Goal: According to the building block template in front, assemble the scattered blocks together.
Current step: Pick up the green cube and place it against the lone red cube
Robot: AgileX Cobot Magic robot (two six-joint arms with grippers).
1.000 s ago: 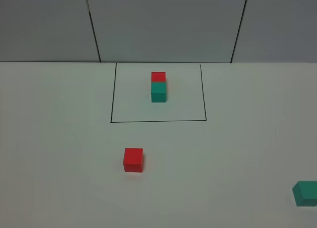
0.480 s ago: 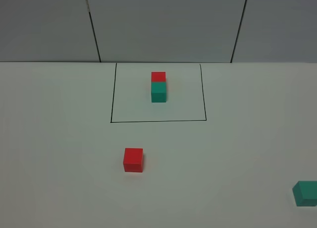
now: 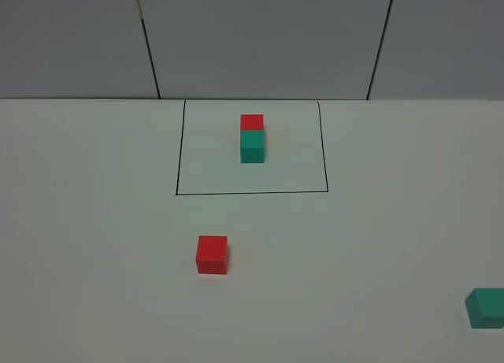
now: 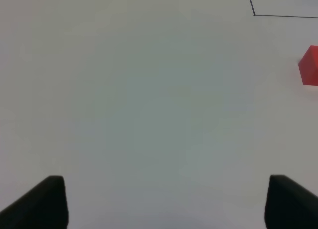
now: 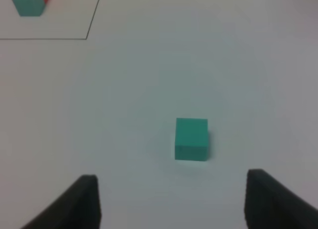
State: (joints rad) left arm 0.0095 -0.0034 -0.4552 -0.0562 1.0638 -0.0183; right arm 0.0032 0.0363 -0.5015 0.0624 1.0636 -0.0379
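The building block template [image 3: 252, 136] is a red cube joined to a teal cube inside a thin black rectangle at the back middle of the table; it also shows in the right wrist view as the template [image 5: 29, 1]. Of the scattered blocks, the red cube [image 3: 212, 254] lies in front of the rectangle, and the teal cube [image 3: 485, 308] lies at the far right edge. My left gripper [image 4: 164, 204] is open over bare table, with the red cube [image 4: 310, 65] off to its side. My right gripper [image 5: 174, 204] is open, and the teal cube [image 5: 191, 138] sits just ahead of its fingertips. Neither arm shows in the exterior view.
The white table [image 3: 94, 221] ends at a grey panelled wall [image 3: 260, 40] behind the rectangle. A corner of the black outline [image 4: 254, 14] shows in the left wrist view.
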